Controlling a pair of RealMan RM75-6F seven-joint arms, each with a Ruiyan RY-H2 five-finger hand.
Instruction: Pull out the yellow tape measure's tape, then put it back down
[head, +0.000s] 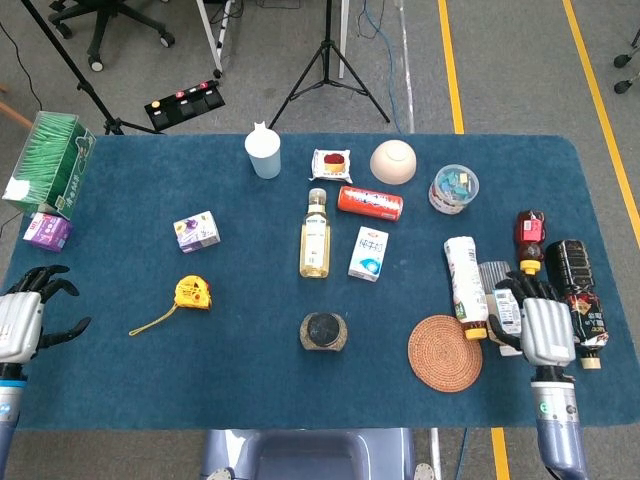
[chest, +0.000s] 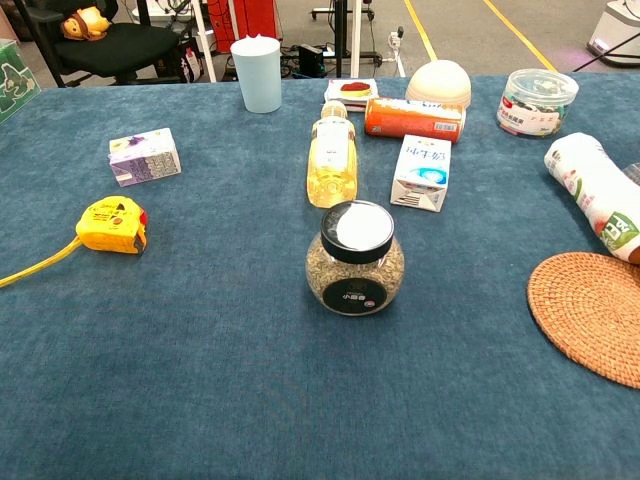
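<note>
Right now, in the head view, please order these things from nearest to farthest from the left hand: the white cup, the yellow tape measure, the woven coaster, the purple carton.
From the left hand, at the table's left edge:
1. yellow tape measure, to its right, wrist strap lying out.
2. purple carton, behind the tape measure.
3. white cup, at the far edge.
4. woven coaster, on the right side.

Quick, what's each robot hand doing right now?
Left robot hand: open, holding nothing, at the table's left edge.
Right robot hand: holds nothing; fingers seen from behind, open or closed cannot be told.
</note>
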